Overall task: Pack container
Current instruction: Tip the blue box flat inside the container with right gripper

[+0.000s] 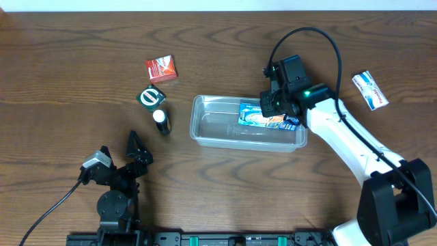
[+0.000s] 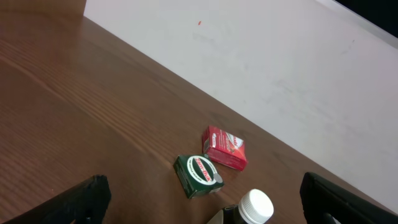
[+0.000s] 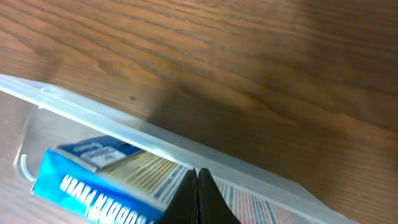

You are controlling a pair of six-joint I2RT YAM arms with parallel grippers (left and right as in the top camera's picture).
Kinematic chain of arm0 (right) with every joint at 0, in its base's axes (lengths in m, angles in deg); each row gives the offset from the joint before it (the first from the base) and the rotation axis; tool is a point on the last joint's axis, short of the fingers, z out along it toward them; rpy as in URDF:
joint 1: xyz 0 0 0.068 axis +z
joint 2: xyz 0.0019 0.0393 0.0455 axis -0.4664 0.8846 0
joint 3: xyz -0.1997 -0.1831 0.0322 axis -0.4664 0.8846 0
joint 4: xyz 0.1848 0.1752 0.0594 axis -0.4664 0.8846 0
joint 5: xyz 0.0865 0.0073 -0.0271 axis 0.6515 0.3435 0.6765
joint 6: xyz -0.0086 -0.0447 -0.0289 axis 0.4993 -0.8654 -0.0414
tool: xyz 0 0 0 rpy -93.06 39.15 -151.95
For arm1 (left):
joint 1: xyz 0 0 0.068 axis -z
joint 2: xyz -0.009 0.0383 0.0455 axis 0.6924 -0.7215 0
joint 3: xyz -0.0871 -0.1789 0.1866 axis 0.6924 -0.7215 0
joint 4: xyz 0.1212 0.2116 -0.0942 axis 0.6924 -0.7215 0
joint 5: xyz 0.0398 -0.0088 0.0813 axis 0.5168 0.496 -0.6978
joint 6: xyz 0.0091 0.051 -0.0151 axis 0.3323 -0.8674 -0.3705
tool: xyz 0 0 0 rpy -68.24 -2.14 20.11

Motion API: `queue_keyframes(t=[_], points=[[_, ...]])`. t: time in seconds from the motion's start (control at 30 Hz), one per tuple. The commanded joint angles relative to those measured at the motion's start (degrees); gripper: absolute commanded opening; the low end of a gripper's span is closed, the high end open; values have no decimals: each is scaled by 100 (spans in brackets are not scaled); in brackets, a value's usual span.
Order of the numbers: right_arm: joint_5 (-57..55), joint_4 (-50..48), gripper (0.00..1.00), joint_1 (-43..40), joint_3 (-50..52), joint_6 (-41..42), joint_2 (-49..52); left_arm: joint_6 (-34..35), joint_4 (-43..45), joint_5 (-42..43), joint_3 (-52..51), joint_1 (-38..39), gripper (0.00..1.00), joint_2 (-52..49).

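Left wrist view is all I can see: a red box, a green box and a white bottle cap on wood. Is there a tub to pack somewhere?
Observer: Yes, a clear container sits to the right of those items, at mid-table.
Operator: Anything inside it?
Observer: One blue box lies at its right end.
Operator: Where's the other arm?
Observer: The right gripper hangs over that box, its fingers shut together.

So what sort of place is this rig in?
Likely a robot lab test bench: bare wood-grain table, plain white wall, and a cabled arm over a clear container.
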Motion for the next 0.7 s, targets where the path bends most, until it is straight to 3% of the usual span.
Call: queue_keyframes(t=[0.0,0.67], points=[[-122,-37,1,22,-76,20,20,-59,-181,-26,-131,-28,98,35],[254,291,1,26,-81,20,-363,-59,-181,-26,-131,-28,98,35]])
